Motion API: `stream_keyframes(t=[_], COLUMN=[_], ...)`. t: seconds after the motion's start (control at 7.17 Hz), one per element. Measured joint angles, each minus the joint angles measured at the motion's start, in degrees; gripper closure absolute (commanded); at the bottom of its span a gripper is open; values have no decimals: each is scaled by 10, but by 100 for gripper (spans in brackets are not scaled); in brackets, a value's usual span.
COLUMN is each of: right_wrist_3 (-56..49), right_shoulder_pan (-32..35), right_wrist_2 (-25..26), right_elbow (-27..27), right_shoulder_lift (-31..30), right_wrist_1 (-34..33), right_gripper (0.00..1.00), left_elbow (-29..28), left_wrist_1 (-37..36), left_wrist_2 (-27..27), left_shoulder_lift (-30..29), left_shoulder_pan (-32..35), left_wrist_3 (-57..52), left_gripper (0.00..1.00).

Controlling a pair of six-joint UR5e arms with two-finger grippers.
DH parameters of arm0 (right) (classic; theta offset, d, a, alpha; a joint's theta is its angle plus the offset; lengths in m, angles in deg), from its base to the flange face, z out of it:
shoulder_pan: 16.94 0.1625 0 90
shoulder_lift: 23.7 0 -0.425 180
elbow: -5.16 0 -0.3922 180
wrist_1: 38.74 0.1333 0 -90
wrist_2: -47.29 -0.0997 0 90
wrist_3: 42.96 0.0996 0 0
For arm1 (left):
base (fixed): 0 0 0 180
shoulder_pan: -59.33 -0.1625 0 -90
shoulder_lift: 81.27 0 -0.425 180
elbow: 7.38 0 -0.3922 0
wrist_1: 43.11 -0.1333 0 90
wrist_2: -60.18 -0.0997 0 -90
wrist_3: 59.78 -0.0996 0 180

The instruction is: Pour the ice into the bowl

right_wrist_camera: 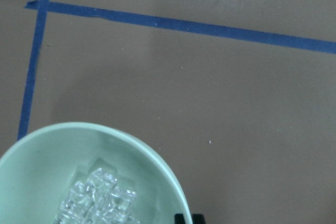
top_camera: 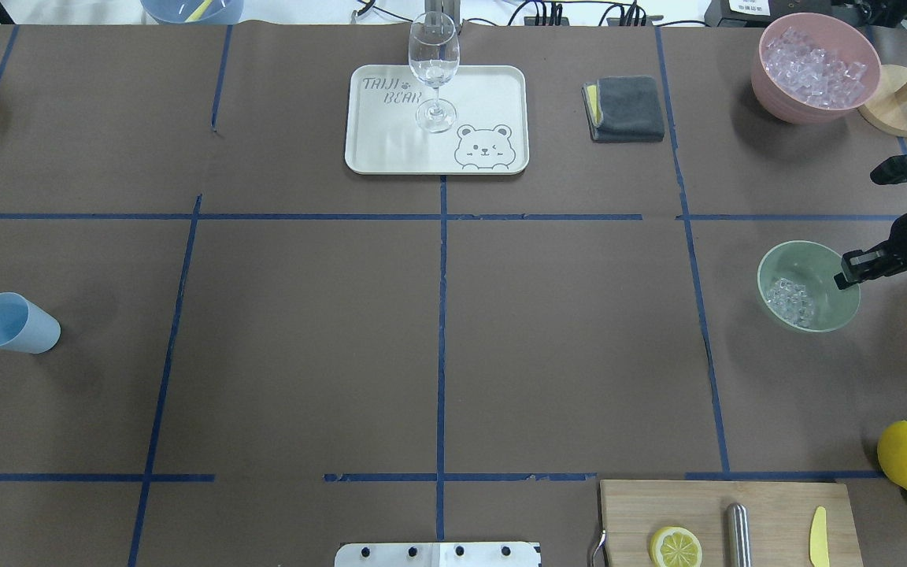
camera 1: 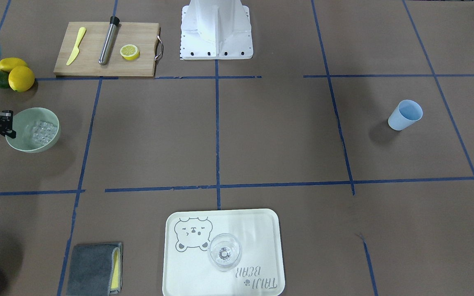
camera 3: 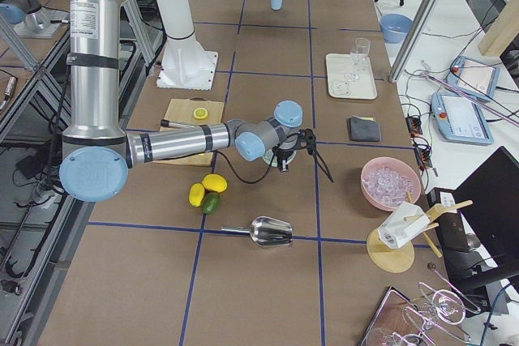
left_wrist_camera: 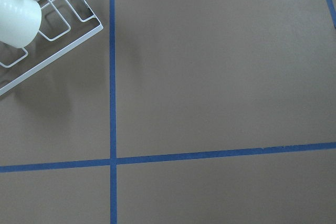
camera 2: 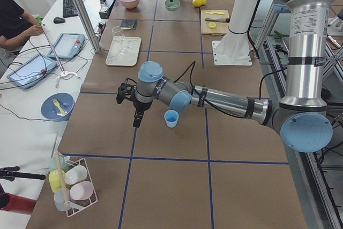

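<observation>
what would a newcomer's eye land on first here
First the mint-green bowl on the robot's right, with a small heap of ice in it and the right gripper at its rim. Next come the pink bowl piled with more ice at the far right corner, and the wine glass standing on the bear tray at far centre.

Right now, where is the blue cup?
In the overhead view the blue cup sits at the table's far left; the left-end view shows the left gripper just beside it.
</observation>
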Motion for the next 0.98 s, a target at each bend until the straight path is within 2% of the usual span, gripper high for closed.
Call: stream_keyframes(t=[0.42, 0.56, 0.7, 0.98], right_wrist_3=[3, 3, 3, 3], right_shoulder_pan=[-23, -29, -34, -38], right_wrist_2=[-1, -2, -4, -4], right_elbow=[14, 19, 22, 26], right_shoulder_lift=[17, 21, 23, 24], right_wrist_1=[-1, -1, -1, -1], right_gripper=[100, 63, 1, 0], left_elbow=[1, 1, 1, 1], left_wrist_1=[0, -1, -1, -1], left_wrist_2=[0, 0, 0, 0], left_shoulder_lift=[0, 0, 0, 0], left_shoulder_pan=[0, 0, 0, -1], left_wrist_3=[0, 0, 0, 0], left_gripper=[0, 0, 0, 0])
